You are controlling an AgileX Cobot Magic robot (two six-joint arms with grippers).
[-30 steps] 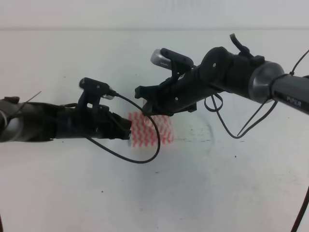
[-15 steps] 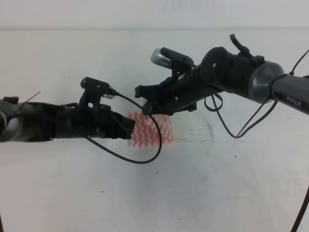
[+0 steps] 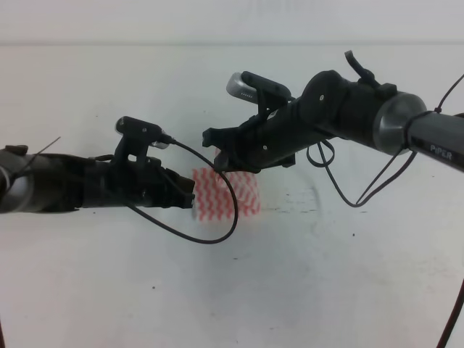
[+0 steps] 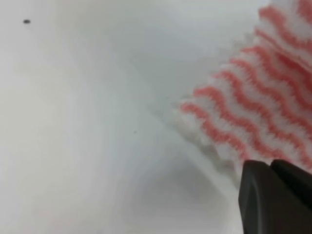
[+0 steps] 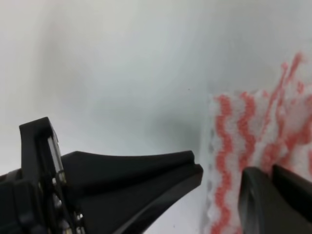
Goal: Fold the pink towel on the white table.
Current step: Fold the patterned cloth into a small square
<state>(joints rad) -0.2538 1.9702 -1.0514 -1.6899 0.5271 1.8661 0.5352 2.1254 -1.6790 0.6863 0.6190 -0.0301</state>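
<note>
Pink-red and white wavy stripes mark the one cloth in view, a thin rectangular pink towel [image 3: 226, 194] lying near the middle of the broad, plain white table [image 3: 304, 283]. Its visible patch is small and partly covered by the two black arms that meet over it.

Two grippers are present. The left gripper [image 3: 193, 197] reaches in from the left of the overhead view and ends at the towel's left edge. In the left wrist view two dark fingertips [image 4: 273, 197] stand tight together at the lower right, right against the striped cloth, whose edge there looks layered and a little raised; the jaws appear closed on the towel, though the blur makes the contact itself hard to confirm.

The right gripper [image 3: 215, 154] comes in from the upper right and hangs over the towel's upper right part. Its wrist view shows one long black finger [image 5: 146, 170] lying over bare table to the left of the cloth's edge, and a second dark fingertip on the striped cloth at the lower right, with a clear gap between them, so these jaws stand apart.

One thin black cable [image 3: 210, 235] loops from the left arm down across the towel. A few tiny dark specks dot the tabletop.
</note>
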